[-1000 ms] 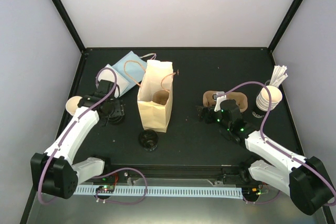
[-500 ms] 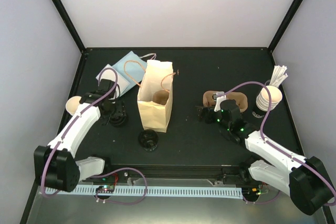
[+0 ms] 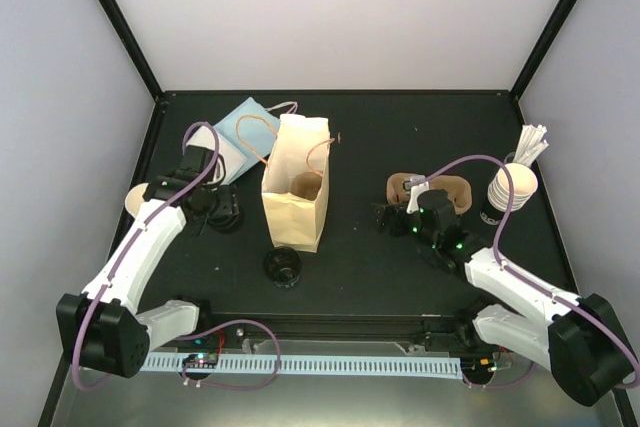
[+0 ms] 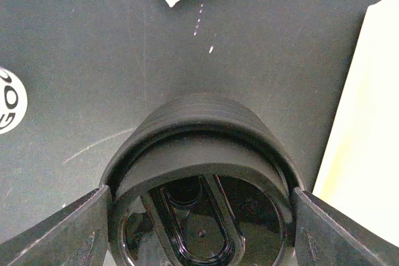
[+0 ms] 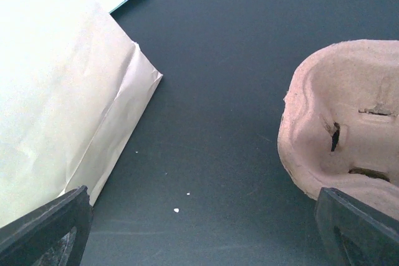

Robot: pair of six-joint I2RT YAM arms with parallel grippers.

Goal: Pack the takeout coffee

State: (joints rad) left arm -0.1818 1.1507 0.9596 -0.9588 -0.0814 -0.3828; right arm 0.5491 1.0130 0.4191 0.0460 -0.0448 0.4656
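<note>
gripping a black lid [image 4: 199,154] across its rim, the left gripper [image 3: 218,213] sits right of the takeout coffee [image 3: 134,200], which stands upright by the table's [image 3: 400,127] left edge. right gripper [image 3: 392,217] jaws gape empty, well away from the cup.

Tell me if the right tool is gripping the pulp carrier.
No, the right tool is wide open and empty; the pulp carrier sits off to its side.
</note>
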